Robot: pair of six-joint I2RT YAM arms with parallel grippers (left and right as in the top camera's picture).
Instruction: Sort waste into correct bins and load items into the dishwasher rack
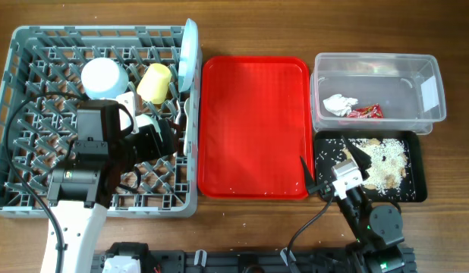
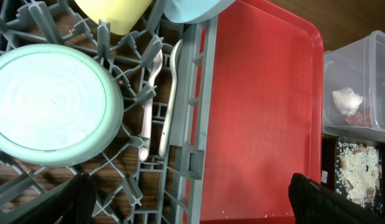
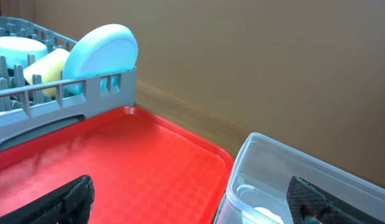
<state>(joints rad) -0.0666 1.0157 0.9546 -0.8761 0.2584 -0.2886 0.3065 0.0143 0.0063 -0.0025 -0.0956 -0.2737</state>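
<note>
Left gripper (image 2: 191, 202), jaws spread, hovers over dishwasher rack (image 2: 197, 124)

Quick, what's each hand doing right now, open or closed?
Left hand: open, holding nothing.
Right hand: open, holding nothing.

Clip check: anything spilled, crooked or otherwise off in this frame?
A few white specks, likely rice, lie on the red tray near its front edge, away from the black tray holding the food scraps. Nothing else stands out.
</note>
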